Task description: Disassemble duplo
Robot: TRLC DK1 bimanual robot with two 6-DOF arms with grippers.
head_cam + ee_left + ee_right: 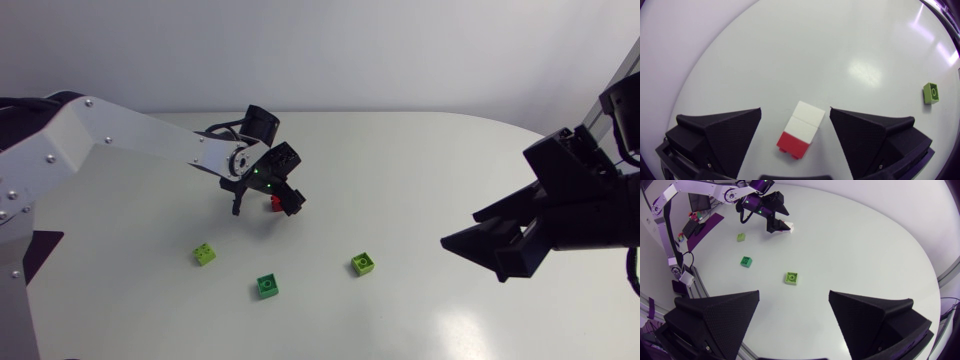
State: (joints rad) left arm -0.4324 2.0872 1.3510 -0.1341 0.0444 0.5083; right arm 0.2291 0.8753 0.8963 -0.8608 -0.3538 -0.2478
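the left gripper (795,111) hangs low over the table (420,150), its 2 fingers spread wide and gripping nothing. the duplo stack (800,131) sits on the table right in the gap between them. bare table shows on either side of the stack, so neither finger touches it. in the left wrist view the stack shows a white part with a seam across it and a red brick at the end nearer the camera. from the head view, only a bit of red peeks out under the left gripper (268,195). the right wrist view catches the stack's white end (788,227) beside the black fingers.

3 loose bricks lie farther out on the table, all apart from the stack and from each other: a small lime brick (204,254), a dark green brick (267,286) and a second lime brick (363,263) of the same size.

the right gripper (794,293) is held above the table's right side, well away from the stack, with its fingers wide apart and nothing between them.
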